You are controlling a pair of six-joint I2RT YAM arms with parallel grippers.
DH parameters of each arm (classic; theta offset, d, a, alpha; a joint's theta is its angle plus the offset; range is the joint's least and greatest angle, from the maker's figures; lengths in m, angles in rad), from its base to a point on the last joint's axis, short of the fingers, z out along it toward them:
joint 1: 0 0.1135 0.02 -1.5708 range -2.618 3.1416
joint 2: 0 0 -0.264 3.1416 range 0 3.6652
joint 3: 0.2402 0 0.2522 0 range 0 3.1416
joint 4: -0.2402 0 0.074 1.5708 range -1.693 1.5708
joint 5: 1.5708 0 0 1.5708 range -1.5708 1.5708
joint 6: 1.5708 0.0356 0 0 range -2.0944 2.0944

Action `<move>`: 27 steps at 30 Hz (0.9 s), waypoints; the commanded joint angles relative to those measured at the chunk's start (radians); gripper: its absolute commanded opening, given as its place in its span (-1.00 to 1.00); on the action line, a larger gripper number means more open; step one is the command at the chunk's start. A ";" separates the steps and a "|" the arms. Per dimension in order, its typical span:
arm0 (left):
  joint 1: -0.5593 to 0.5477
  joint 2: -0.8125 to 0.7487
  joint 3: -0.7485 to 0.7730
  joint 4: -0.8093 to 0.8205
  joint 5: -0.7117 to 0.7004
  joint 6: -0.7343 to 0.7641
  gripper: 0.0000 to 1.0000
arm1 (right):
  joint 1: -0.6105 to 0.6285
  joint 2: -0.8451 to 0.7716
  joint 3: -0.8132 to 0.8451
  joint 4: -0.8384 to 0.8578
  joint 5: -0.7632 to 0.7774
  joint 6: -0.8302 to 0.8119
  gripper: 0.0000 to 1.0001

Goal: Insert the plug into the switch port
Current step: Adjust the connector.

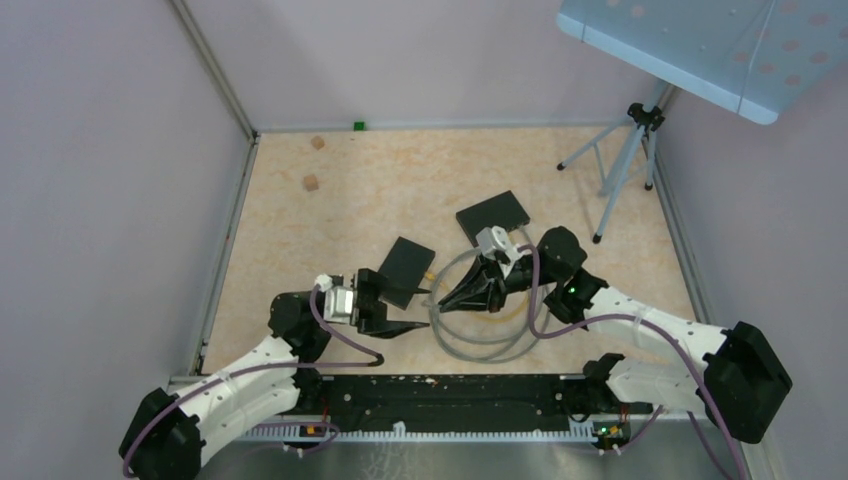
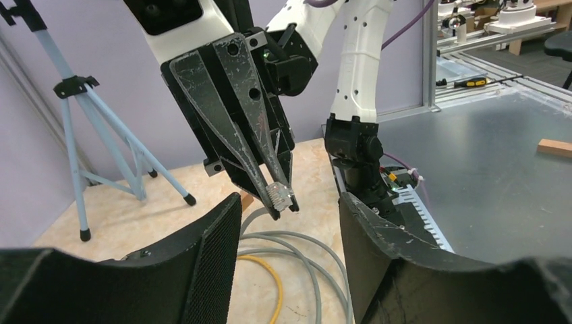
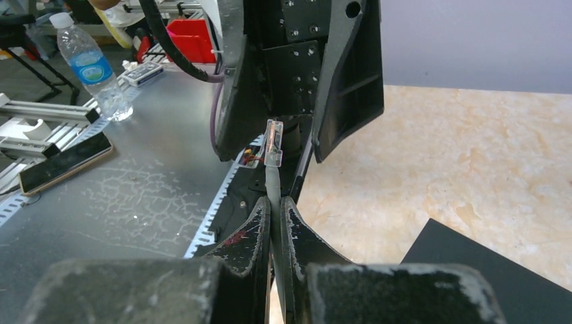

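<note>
**Right wrist view: plug held by its tail, partner jaws open ahead**

Nearest the lens, the right gripper [image 3: 275, 206] is clenched on the grey cable [image 3: 272, 181], its scuffed, tapered black fingers pressed together with only the cord between them. Just past the tips the plug [image 3: 273, 143] stands out on a short stub of cable. It is a small clear-plastic block, glossy and squarish, and it touches nothing else.

Beyond the plug, the left gripper [image 2: 290, 209] faces it with jaws apart and empty, one broad finger to each side. Its pads [image 2: 212, 260] carry a fine mesh texture that should bite well on smooth plastic. Whether the plug has reached the gap or sits just short of it, I cannot tell.

The main risk, as I judge it, is that the plug rides on a bendy cord rather than in a rigid grip. A finger closing off-centre could push it aside or twist it, and a squeeze on the wrong face might press or crack its latch. Clear plastic is also slippery. Slack loops of cable [image 1: 480, 335] lie under both tools and could drag or snag.

Farther out, a flat matte black slab [image 1: 405, 270] lies just beside the left gripper on the marbled beige tabletop [image 1: 380, 190]. A second slab [image 1: 493, 215] lies behind the right wrist. No port shows on either, so I cannot tell which is the switch.
</note>
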 commanded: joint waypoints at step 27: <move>-0.036 -0.008 0.109 -0.431 -0.564 -0.180 -1.00 | -0.005 -0.067 -0.139 0.255 0.407 -0.146 -0.16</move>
